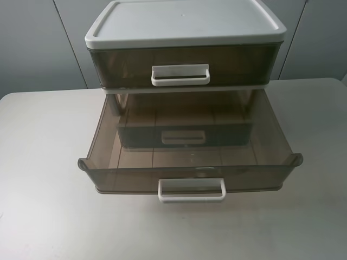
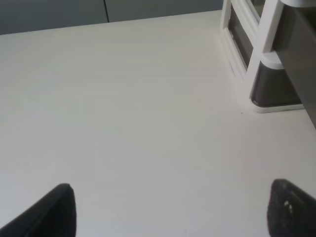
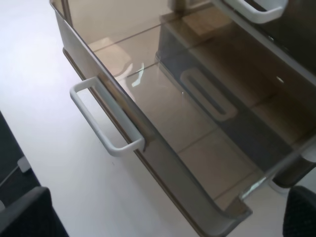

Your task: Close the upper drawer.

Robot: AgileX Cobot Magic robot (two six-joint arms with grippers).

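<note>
The upper drawer [image 1: 190, 162] is smoky-brown translucent plastic with a white loop handle [image 1: 191, 189]. It is pulled far out of the white-lidded unit [image 1: 184, 21] and is empty. It sits one tier below a shut drawer [image 1: 180, 59] under the lid. A lower drawer front [image 1: 183, 137] shows through its floor. In the right wrist view the upper drawer [image 3: 163, 123] and its handle [image 3: 106, 118] are close. My right gripper [image 3: 163, 217] is open in front of it. My left gripper [image 2: 168, 212] is open over bare table beside the unit [image 2: 256, 64]. Neither gripper shows in the exterior view.
The unit stands at the back middle of a pale grey table [image 1: 49, 179]. A grey wall [image 1: 32, 43] runs behind it. The table's front edge [image 3: 15, 148] lies close to the pulled-out drawer's handle in the right wrist view.
</note>
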